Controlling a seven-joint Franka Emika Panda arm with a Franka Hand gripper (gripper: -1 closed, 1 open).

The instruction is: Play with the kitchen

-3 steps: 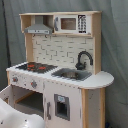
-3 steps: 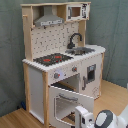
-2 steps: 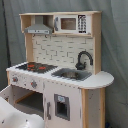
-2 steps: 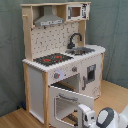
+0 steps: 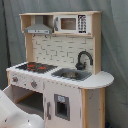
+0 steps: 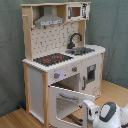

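The toy kitchen [image 5: 60, 65] of pale wood and white panels stands upright in both exterior views. It has a black-red hob [image 5: 35, 66], a black faucet [image 5: 84, 59] over the sink [image 5: 71, 74], a brick-tile patterned back and a grey hood [image 5: 39, 27]. In the second exterior view the kitchen [image 6: 60, 55] has its oven door [image 6: 67, 102] hanging open, swung outward on its left-hand hinge. My gripper [image 6: 93, 113] is low at the second exterior view's lower right, just right of the open door's front edge. In the first exterior view only white arm casing [image 5: 12, 114] shows at the bottom left.
A toy microwave [image 5: 70, 23] sits on the top shelf. A cupboard door [image 5: 62, 106] with a dark window is closed beside the oven. Grey curtain [image 6: 112, 25] hangs behind the kitchen. Wooden floor [image 6: 117, 92] lies to the second exterior view's right.
In the second exterior view my arm's end has drifted slightly to the right near the oven door. The door stays open but has swung slightly toward closed.
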